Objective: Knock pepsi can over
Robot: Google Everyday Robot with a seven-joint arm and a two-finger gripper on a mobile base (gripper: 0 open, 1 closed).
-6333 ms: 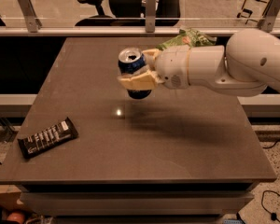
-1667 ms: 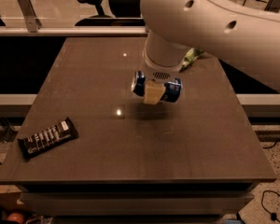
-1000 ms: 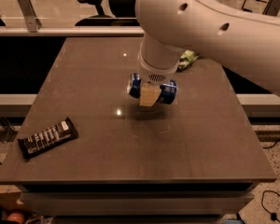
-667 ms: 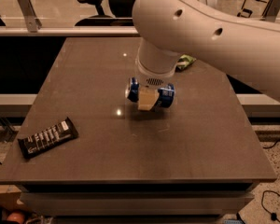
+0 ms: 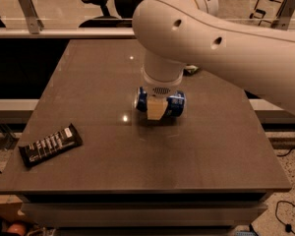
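Note:
The pepsi can [image 5: 176, 103] is dark blue and lies on its side, across the middle of the dark table [image 5: 88, 82]. It is at or just above the table surface. My gripper [image 5: 157, 107] comes down from above on the big white arm and is shut on the can's middle. One tan finger [image 5: 156, 111] covers the can's front. The can's blue ends stick out left and right of the finger. Its logo and top are hidden.
A flat black candy bar [image 5: 50, 144] with white lettering lies near the table's front left corner. A bit of the green chip bag [image 5: 191, 71] shows behind the arm. A railing and office chairs [image 5: 99, 4] stand beyond the far edge.
The arm has carried the can from upright in the air to sideways and low over the table. In the last second it has shifted a little left and toward the front.

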